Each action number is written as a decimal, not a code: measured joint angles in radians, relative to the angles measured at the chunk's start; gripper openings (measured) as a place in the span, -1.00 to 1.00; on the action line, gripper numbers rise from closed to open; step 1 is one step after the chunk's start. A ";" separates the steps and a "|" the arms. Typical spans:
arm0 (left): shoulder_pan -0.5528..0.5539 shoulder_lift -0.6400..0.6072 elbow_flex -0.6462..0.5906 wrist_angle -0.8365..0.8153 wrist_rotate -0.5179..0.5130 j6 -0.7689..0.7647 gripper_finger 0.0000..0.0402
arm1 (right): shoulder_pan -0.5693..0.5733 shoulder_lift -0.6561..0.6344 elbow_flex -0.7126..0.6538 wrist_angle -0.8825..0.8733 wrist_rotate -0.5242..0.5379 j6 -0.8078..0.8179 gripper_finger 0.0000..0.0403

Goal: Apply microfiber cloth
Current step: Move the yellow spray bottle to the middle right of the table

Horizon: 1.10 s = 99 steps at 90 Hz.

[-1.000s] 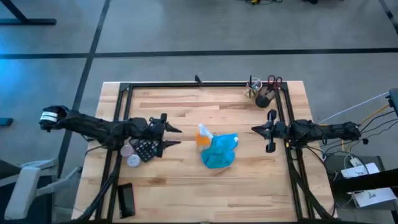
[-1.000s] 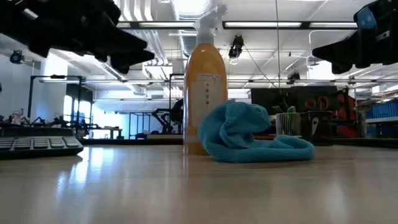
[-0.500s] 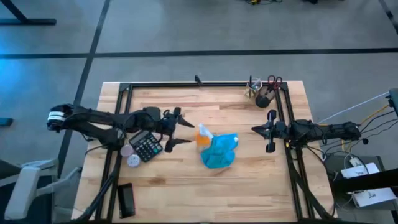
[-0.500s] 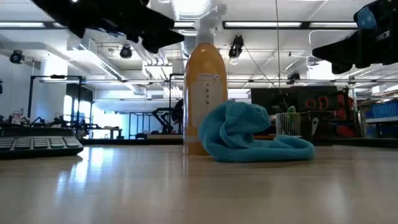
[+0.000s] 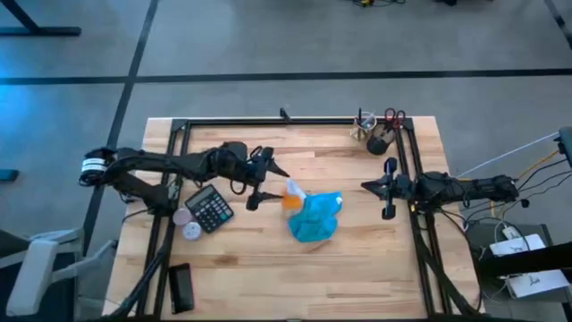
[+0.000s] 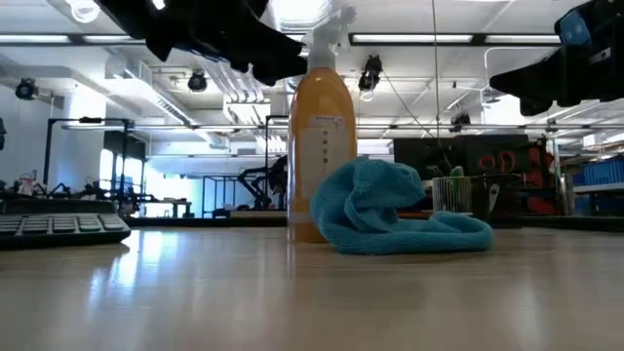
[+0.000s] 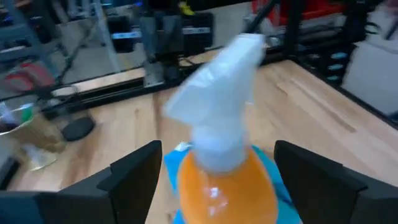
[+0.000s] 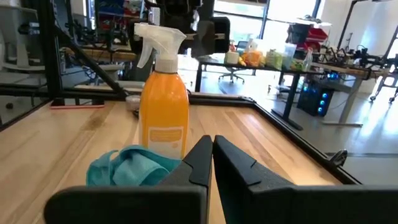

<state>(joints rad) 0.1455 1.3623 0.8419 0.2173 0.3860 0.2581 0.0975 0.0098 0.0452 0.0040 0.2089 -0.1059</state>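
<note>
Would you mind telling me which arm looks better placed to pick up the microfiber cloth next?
Probably left: its open end effector hangs by the spray bottle beside the microfiber cloth; the right end effector is shut, farther off.

The wooden table (image 5: 268, 268) carries a blue cloth (image 5: 315, 219) at its centre, a spray bottle (image 5: 292, 196) touching it at ten o'clock, a calculator (image 5: 209, 212) at nine o'clock, a black phone (image 5: 181, 287) at seven o'clock.

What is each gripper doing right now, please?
Left gripper: open, empty, fingers either side of the spray bottle, not touching.
Right gripper: shut, empty, waiting right of the microfiber cloth.
</note>
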 joint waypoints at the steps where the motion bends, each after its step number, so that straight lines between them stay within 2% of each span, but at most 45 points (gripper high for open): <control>1: 0.000 0.003 0.002 0.001 0.006 0.000 0.48 | 0.000 0.000 0.000 0.000 0.000 0.000 -1.00; 10: 0.000 0.017 0.011 0.000 0.049 0.001 0.47 | 0.000 0.000 0.000 0.000 0.000 0.000 -1.00; 29: -0.009 0.017 0.009 -0.003 0.050 -0.040 0.44 | 0.000 0.000 0.000 0.002 0.000 0.022 -1.00; 50: -0.050 -0.003 0.009 -0.054 0.051 -0.057 0.34 | 0.000 0.000 0.000 0.054 -0.001 0.487 -1.00; 66: -0.064 -0.065 0.008 -0.225 -0.005 -0.093 0.29 | 0.000 0.005 0.001 0.161 0.074 0.462 -1.00; 82: -0.069 -0.128 0.007 -0.374 -0.084 -0.113 0.19 | 0.001 0.062 0.000 0.166 0.068 0.446 -1.00; 92: -0.069 -0.135 -0.010 -0.393 -0.090 -0.135 0.12 | 0.001 0.142 0.000 0.213 0.045 0.446 -1.00; 99: -0.074 -0.117 -0.047 -0.337 -0.090 -0.148 0.08 | 0.001 0.221 0.000 0.276 0.036 0.440 -1.00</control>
<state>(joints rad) 0.0716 1.2452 0.7950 -0.1196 0.2959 0.1103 0.0982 0.2309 0.0456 0.2800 0.2449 0.3337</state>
